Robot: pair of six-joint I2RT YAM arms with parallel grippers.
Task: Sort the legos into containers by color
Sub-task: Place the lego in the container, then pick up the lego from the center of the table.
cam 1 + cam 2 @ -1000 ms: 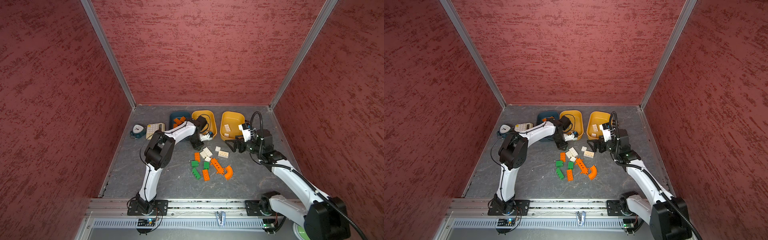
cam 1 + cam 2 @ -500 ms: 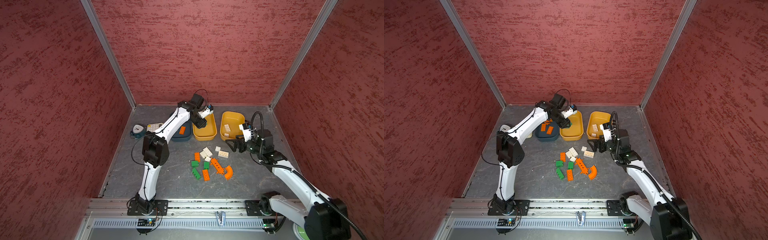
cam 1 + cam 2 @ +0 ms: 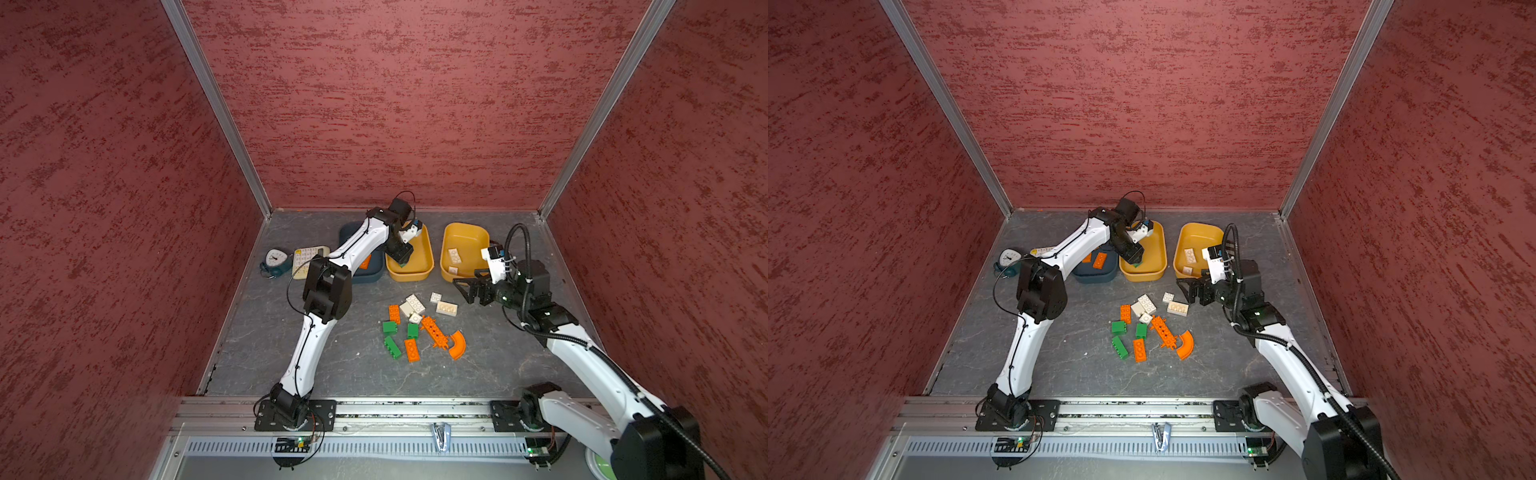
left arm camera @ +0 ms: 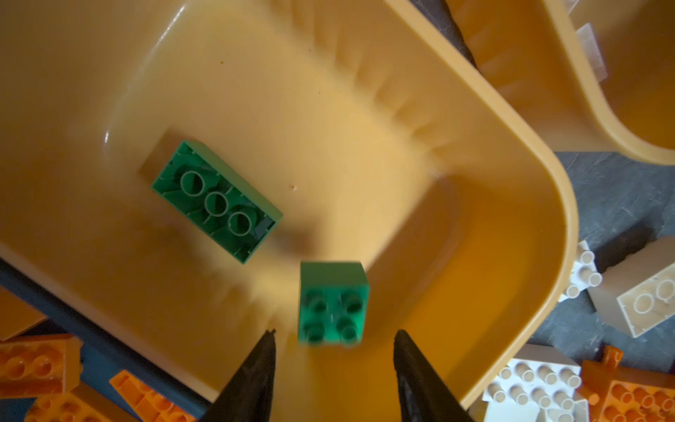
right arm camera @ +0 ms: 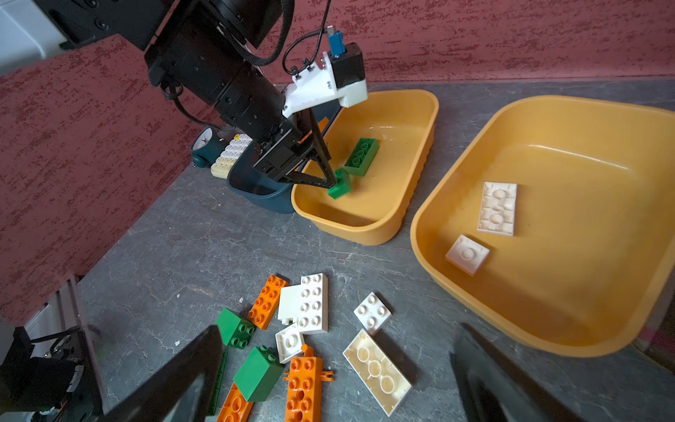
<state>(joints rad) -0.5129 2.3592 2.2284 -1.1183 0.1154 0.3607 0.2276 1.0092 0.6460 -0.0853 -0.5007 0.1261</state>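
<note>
My left gripper (image 4: 334, 347) hangs open over the middle yellow tub (image 3: 409, 276). A small green brick (image 4: 332, 303) is blurred just beyond its fingertips, touching neither finger. A longer green brick (image 5: 361, 157) lies upside down in that tub. Two white bricks (image 5: 496, 208) sit in the right yellow tub (image 3: 465, 232), and orange bricks (image 3: 1099, 260) lie in the teal tub (image 3: 1096, 276). My right gripper (image 5: 339, 329) stands wide open and empty, high above the table, to the right of the loose legos (image 3: 415, 328) in orange, green and white. Among them are a long holed orange piece (image 3: 434, 332) and an orange arc (image 3: 457, 345).
A teal clock (image 3: 274, 259) and a cream calculator (image 3: 307, 255) sit left of the teal tub, partly behind my left arm. Red walls close in three sides. A metal rail (image 3: 374, 405) runs along the front edge.
My left arm rose from the table near the pile, swung over the middle yellow tub, lowered and opened, letting go of the small green brick. The right arm has not moved.
</note>
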